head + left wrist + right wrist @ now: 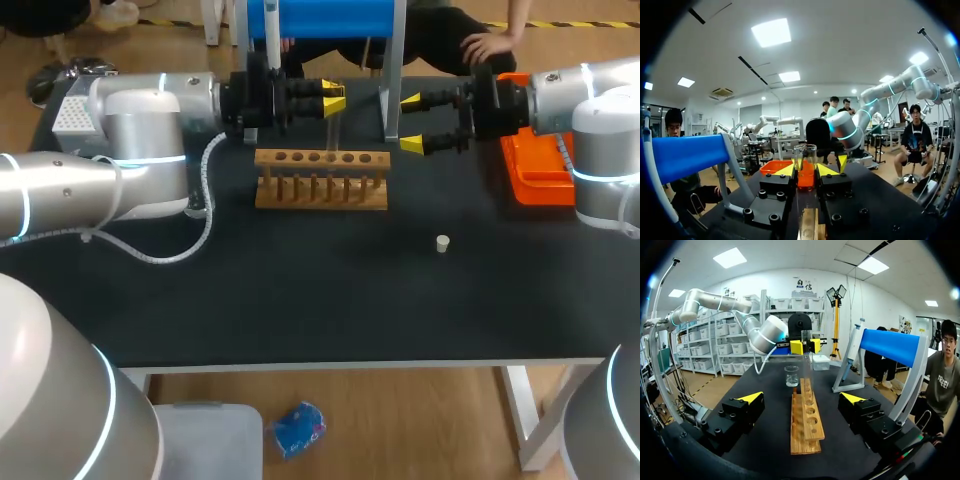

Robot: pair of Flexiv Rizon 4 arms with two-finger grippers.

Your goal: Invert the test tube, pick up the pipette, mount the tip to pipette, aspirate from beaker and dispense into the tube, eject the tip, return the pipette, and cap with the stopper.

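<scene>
While left gripper [334,97] clamps the clear test tube [333,128] upright over the wooden rack [320,185] near the tabletop's far edge, right gripper [411,122] stands released; stopper [442,243] toward near-right; beaker [791,376] past rack's end, contents indiscernible.

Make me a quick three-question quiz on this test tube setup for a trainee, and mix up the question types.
1. True or false: the left gripper is shut on the test tube.
2. Fill in the blank: the right gripper is ____ (open or shut).
3. Multiple choice: where is the white stopper?
A) in a hole of the wooden rack
B) lying on the table, apart from the rack
C) between the right gripper's fingers

Key: 1 true; 2 open; 3 B.
</scene>
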